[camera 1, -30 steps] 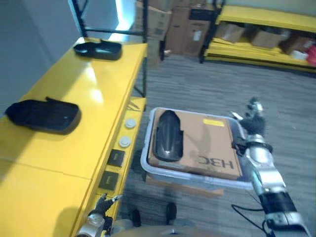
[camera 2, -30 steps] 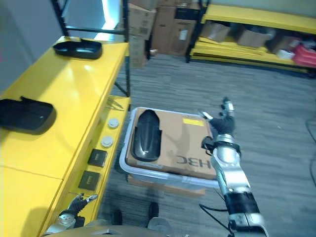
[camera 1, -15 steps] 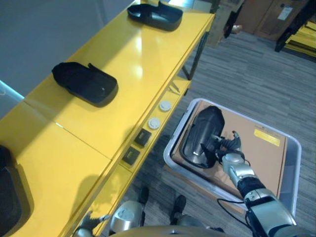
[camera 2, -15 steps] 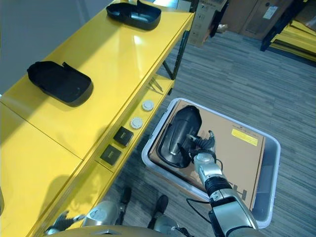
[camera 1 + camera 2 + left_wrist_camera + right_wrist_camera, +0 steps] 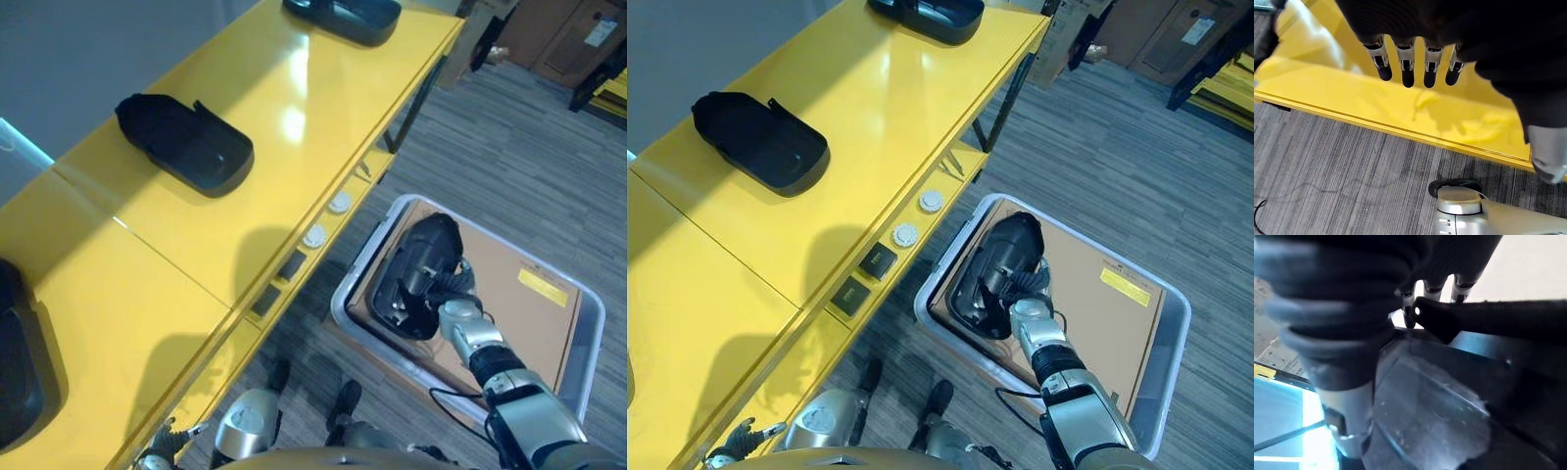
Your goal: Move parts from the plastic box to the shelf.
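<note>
Part sits in the box, on top of cardboard that covers the box floor — black, glossy, elongated shell with a rounded end pointing toward the far side of the box. Lies on the cardboard with its hollow side facing up.

Right hand at the part's near edge, fingers still open at the rim. Right wrist view confirms: fingertips at the black edge of the part, hollow inner face just beyond them. Not gripping the part yet, still open at its rim.

Left hand low beside the shelf front, fingers straight and relaxed, holding nothing, touching nothing — yellow panel past the tips, grey floor below.

Shelf top: three more black parts already lying there, well apart — one mid-shelf, one at the far end, one cut off at the near left edge. Lower shelf lip carries two white round discs and two small dark squares in a row.

Box stands on a brown carton just beside the shelf, clear plastic walls, yellow label on the cardboard.
</note>
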